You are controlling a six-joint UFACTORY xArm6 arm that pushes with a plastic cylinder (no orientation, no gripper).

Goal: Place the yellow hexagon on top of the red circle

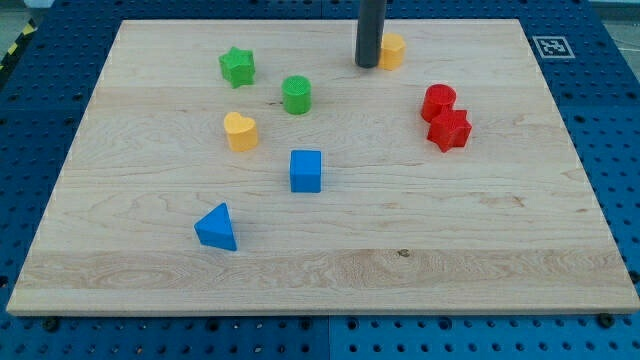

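The yellow hexagon [393, 50] sits near the view's top, right of centre. My tip [367, 65] touches its left side, and the rod hides part of it. The red circle [438, 101] lies lower and to the right, about a block's width from the hexagon. A red star [449, 130] sits right against the red circle's lower edge.
A green star [237, 67] and a green circle [297, 95] lie at upper left. A yellow heart [240, 131], a blue cube [306, 170] and a blue triangle [217, 227] lie toward the left and centre. The wooden board [500, 250] ends at blue pegboard.
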